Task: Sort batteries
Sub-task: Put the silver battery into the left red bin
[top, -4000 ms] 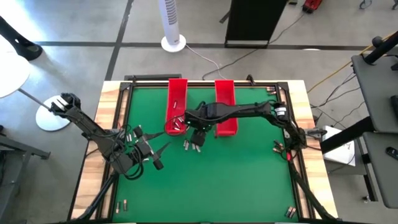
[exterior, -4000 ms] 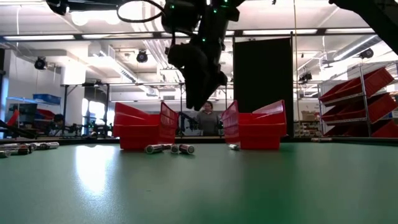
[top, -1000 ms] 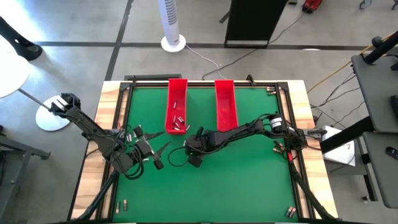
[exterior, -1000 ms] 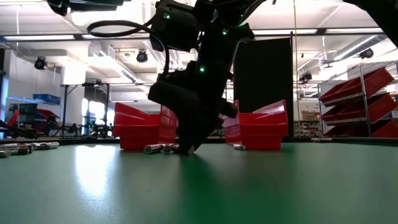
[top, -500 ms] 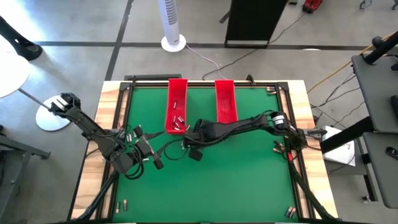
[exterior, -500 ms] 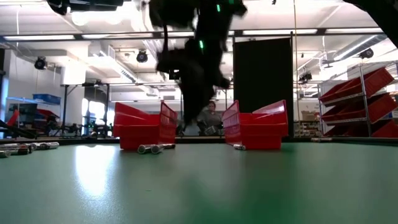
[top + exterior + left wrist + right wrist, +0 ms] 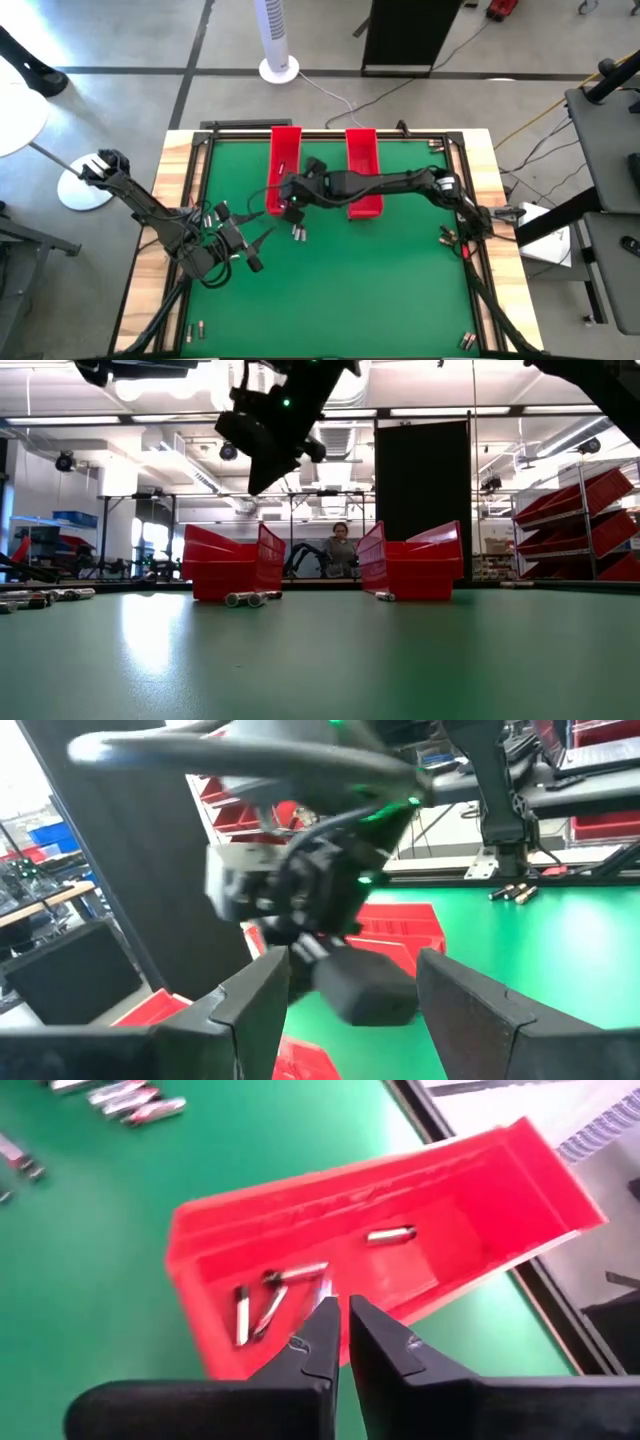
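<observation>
At the near edge of the green-topped bench (image 7: 380, 290), small silvery cylindrical batteries lie in pairs at 7 o'clock (image 7: 195, 328) and 5 o'clock (image 7: 467, 340). The left tool (image 7: 258, 248) waits at about 8 o'clock, its fingers spread wide with nothing between them.

Just short of centre, a loose pair of batteries (image 7: 298, 233) lies on the baize. Directly beyond them the right tool (image 7: 293, 197) hangs above the near end of the left long red plastic tray (image 7: 284, 140), toward 12 o'clock. In the right wrist view its fingers (image 7: 318, 1335) are drawn almost together, and a silvery sliver (image 7: 325, 1287) shows at the tips, most likely a battery. Four tray batteries (image 7: 268, 1305) already lie on the tray's floor.

The step in hand looks like the drop. To do it well:
- Keep the tips inside the tray's walls.
- Come down low before parting the fingers, so the cylinder neither bounces nor rolls out.
- Release over bare red floor, away from the ones already there.
- Rise straight up, clear of the rim.

The second red tray (image 7: 362, 165) stands beside the first, toward 1 o'clock.

Hard to make out:
- I cannot be certain the sliver is actually pinched rather than lying behind the tips.
- The batteries' types cannot be read.
- The arm crosses the second tray, hiding part of it.
- In the low view both trays' walls hide their contents.
</observation>
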`<state>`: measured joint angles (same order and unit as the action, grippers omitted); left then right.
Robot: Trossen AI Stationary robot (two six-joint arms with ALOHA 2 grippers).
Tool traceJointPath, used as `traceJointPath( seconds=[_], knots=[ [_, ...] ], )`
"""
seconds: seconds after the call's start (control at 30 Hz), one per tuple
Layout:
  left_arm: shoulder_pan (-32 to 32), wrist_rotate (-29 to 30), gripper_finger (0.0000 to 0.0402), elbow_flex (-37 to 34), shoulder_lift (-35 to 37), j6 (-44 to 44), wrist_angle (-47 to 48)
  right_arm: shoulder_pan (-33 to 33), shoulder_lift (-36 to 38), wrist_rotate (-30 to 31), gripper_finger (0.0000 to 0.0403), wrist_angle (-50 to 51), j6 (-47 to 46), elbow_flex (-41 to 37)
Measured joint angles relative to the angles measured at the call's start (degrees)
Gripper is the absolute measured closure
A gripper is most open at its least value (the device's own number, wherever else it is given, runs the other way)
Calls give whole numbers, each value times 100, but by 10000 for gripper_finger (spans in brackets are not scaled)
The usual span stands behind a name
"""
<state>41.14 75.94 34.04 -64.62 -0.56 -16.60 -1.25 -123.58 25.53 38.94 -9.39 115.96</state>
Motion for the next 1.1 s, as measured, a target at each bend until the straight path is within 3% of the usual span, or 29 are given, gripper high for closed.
traceJointPath(
  seconds=[0.3, 0.47, 0.67, 0.83, 1.1],
  knots=[
    [-2, -9, 203, 0, 0, 0, 176, -75, -1, -60, 300, 68, -197, -26],
    [0, -11, 203, 0, 0, 0, 263, 360, 80, -176, 264, 465, -952, -17],
    [7, -38, 203, 0, -3, 4, 316, 1013, -142, -121, 226, 218, -2301, -674],
    [5, -63, 203, -4, -7, 2, 315, 1293, -210, 275, 205, -477, -2859, -1283],
    [0, -55, 203, -7, -2, -114, 271, 1320, -224, 770, 202, -766, -3796, -1769]
  ],
)
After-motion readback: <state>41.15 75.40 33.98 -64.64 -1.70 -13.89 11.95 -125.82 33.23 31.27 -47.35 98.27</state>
